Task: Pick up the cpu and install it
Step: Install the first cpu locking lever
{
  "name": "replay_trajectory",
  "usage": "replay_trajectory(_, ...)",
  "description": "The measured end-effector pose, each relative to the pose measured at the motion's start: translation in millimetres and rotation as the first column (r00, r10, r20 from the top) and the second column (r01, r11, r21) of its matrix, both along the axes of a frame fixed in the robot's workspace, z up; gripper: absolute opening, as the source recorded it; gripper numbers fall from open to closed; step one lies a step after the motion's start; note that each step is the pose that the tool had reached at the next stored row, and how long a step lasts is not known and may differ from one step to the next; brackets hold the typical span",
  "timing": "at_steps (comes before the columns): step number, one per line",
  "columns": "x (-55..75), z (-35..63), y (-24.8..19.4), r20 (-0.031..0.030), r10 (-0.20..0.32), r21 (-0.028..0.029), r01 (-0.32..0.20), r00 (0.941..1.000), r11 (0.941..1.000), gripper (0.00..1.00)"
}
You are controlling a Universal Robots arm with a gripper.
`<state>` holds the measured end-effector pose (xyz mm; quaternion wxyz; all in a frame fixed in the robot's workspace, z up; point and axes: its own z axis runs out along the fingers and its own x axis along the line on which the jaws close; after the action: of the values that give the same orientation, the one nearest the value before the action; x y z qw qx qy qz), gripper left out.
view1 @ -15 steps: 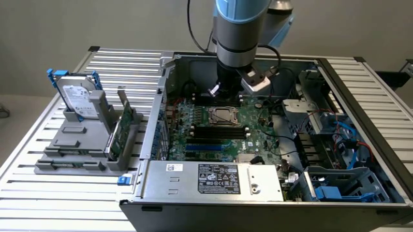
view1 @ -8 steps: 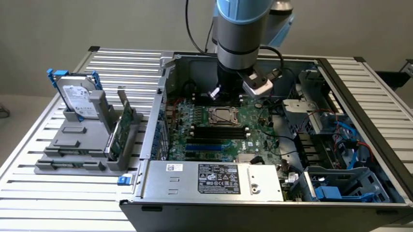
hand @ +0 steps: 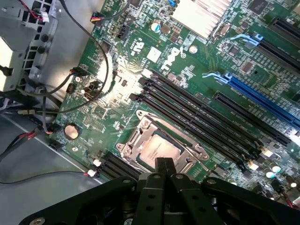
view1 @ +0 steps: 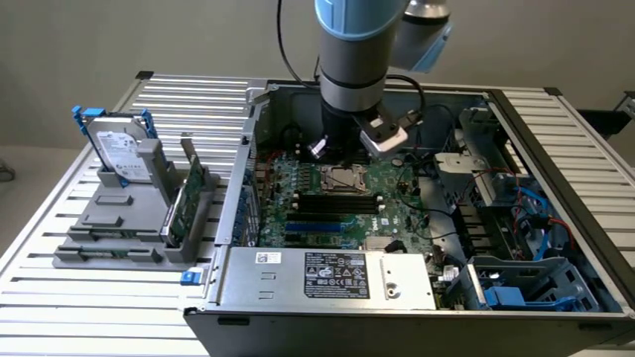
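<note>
The cpu (hand: pixel 157 147) is a small silvery square chip lying flat in the metal socket frame (hand: pixel 136 136) on the green motherboard (hand: pixel 112 93). In the exterior view the cpu (view1: pixel 343 178) sits in the socket near the middle of the open computer case. My gripper (hand: pixel 164 164) is shut, its two black fingers pressed together with nothing between them. Their tips are over the near edge of the chip. I cannot tell whether they touch it. In the exterior view the gripper (view1: pixel 340 158) hangs just above the socket, under the arm's wrist.
Black memory slots (hand: pixel 206 117) and blue slots (hand: pixel 262 98) run beside the socket, and a finned heatsink (hand: pixel 199 16) lies further along. Loose cables (hand: pixel 56 108) cross the case edge. Outside the case, on the exterior view's left, a grey rack (view1: pixel 109 223) holds a hard drive (view1: pixel 119 152) and a green card (view1: pixel 189 197).
</note>
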<state>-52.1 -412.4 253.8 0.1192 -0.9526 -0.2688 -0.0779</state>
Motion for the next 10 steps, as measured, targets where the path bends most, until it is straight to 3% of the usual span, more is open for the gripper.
replay_trajectory(5, -8.3, 0.0, -5.4, -0.0004, 0.0, -0.0093, 0.0, 1.0, 1.0, 0.11)
replay_trajectory(10, -11.5, 0.0, -11.5, -0.005, 0.0, -0.0266, 0.0, 1.0, 0.9996, 0.11)
